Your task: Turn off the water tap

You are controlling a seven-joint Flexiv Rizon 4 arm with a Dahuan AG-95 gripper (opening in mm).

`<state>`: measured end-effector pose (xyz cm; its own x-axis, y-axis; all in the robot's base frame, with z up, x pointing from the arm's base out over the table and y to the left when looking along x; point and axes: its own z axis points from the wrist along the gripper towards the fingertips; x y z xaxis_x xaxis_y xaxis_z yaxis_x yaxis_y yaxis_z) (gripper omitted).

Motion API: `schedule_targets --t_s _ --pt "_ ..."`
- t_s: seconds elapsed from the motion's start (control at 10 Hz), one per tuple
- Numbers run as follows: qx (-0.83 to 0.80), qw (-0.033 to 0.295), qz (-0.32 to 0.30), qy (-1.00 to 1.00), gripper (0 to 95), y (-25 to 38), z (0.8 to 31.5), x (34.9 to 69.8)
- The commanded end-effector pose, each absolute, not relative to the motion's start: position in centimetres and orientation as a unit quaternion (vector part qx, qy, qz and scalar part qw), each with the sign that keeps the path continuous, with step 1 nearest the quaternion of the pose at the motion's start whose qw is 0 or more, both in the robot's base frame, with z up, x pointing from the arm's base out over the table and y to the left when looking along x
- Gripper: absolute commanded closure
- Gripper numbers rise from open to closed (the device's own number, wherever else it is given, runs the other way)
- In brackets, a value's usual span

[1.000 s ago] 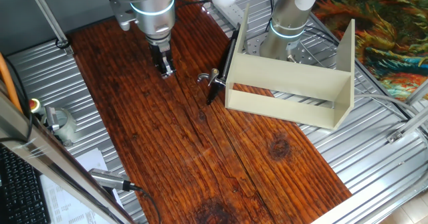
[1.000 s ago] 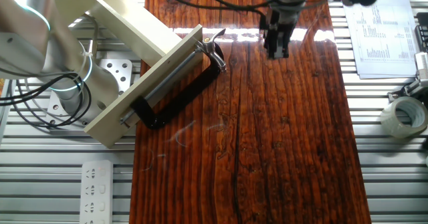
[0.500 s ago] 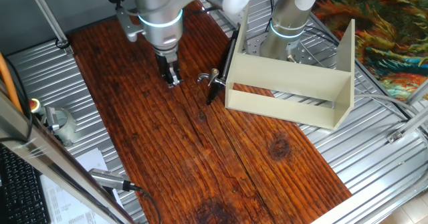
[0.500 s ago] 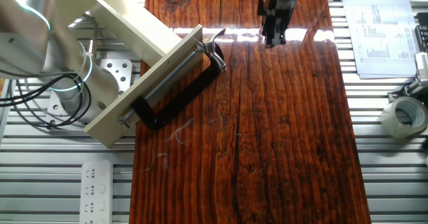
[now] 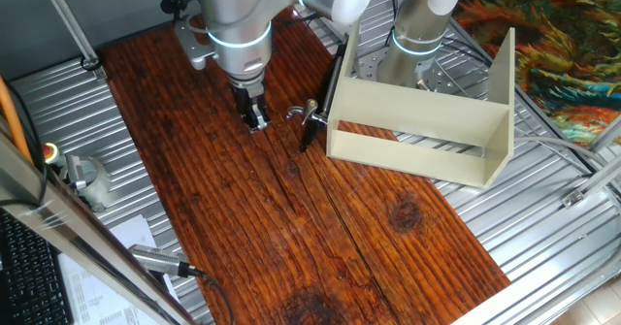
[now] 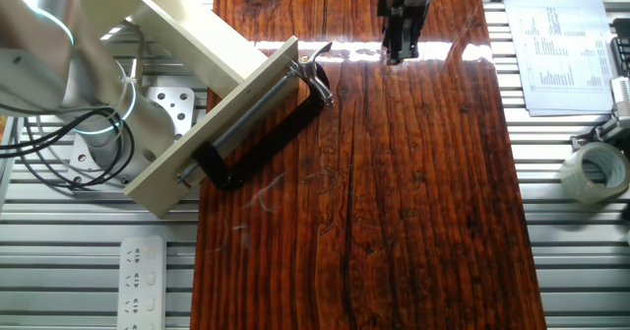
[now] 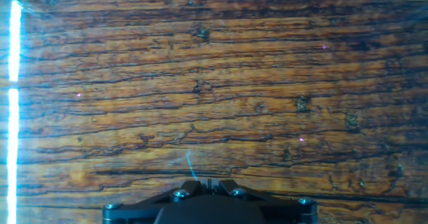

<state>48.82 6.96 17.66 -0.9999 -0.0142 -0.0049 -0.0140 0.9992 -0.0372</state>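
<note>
The wooden counter [image 5: 291, 218] carries a cream open box [image 5: 427, 131] with a thin black U-shaped frame on its side. From that frame the water tap [image 5: 306, 113] juts lengthwise toward the hand [image 5: 256, 121], which hovers nearby with fingers pressed together, apart from it.

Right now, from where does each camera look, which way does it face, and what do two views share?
One fixed view: high at a table corner, looking down at the water tap; arm and gripper show.
The other fixed view: overhead from the opposite side; water tap, gripper, arm base show.
Hand view: on the hand, facing the wooden table; only the gripper's base shows.
Both fixed views share tap, gripper and beige frame.
</note>
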Motion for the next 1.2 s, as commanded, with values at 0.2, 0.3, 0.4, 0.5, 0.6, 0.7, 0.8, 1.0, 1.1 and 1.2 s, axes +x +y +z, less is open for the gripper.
schedule_targets --t_s 0.2,0.3,0.4,0.5,0.6,0.7,0.8,1.0,1.1,1.2 --pt "-0.016 -0.008 -0.020 1.000 95.0 7.27 17.56 48.67" --pt "-0.022 -0.008 -0.020 1.000 95.0 7.31 17.54 48.65" --pt "-0.033 -0.008 -0.017 0.999 95.0 7.35 17.55 48.63" --pt "-0.037 -0.007 -0.017 0.999 95.0 7.38 17.61 48.59" --pt "-0.042 -0.008 -0.017 0.999 95.0 7.44 17.71 48.51" --pt "-0.044 -0.011 -0.017 0.999 95.0 7.52 17.81 48.43" --pt "-0.044 -0.012 -0.017 0.999 95.0 7.57 17.81 48.41" --pt "-0.047 -0.016 -0.017 0.999 95.0 7.58 17.84 48.40" --pt "-0.047 -0.018 -0.017 0.999 95.0 7.60 17.83 48.38" --pt "-0.050 -0.019 -0.016 0.998 95.0 7.71 17.82 48.34"
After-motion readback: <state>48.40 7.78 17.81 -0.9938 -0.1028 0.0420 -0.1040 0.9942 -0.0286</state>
